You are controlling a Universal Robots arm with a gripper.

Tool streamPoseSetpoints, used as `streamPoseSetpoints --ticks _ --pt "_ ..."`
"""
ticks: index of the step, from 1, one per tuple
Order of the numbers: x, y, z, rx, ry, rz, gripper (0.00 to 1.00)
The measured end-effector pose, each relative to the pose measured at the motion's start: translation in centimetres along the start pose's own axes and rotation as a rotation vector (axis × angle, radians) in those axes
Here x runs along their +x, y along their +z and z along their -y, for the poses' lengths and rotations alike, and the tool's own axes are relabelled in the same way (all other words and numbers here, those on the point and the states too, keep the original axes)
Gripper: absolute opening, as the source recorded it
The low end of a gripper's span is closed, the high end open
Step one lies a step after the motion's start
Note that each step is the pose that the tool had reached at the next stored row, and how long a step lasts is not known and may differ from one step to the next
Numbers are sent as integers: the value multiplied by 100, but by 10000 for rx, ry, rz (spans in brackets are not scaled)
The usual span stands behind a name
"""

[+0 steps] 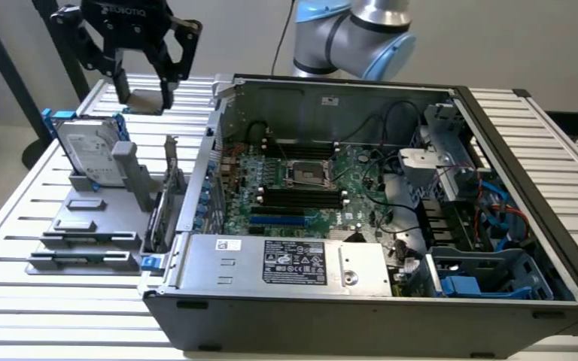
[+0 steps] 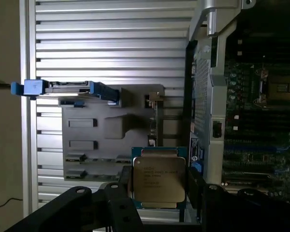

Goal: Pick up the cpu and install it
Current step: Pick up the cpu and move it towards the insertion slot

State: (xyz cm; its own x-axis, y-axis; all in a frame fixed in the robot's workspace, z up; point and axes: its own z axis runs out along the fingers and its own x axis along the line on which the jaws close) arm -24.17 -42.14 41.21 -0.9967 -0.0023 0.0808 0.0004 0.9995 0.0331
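So the cpu [image 1: 150, 101] is clamped in the gripper [image 1: 147, 104], pinched between the two black fingers [image 1: 171, 71] and hanging in the air above the slatted metal table [image 1: 18, 218]. In the exterior view that puts it at about 10 o'clock from the middle of the picture. The wrist view shows the same grip up close: the cpu [image 2: 158, 176] sits flat between the jaws of the gripper [image 2: 158, 189], silver lid facing the camera, printed text on it (too small for me to read), with a thin blue-green rim around the edge.

The gripper points straight down, and the arm [image 1: 354, 34] has its silver and light-blue joint at about 12 o'clock, behind the case.

Roughly 7 o'clock from the gripper stands the hard drive [image 1: 90, 154], silver in a blue frame, upright in a grey holder [image 1: 78, 241] with a few small grey blocks on it. Over at 3 o'clock is the open computer case [image 1: 369, 320], dark grey sheet metal. Inside it is a green motherboard [image 1: 360, 169] with the square socket [image 1: 304, 173] near its middle, well apart from the cpu, and a boxy silver power supply [image 1: 289, 259] at 6 o'clock from the socket.
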Motion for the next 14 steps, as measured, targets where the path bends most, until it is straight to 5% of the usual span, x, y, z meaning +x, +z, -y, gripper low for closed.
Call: streamPoseSetpoints --ticks 14 --pt "-634 -53 -9 0 -1 -3 55"
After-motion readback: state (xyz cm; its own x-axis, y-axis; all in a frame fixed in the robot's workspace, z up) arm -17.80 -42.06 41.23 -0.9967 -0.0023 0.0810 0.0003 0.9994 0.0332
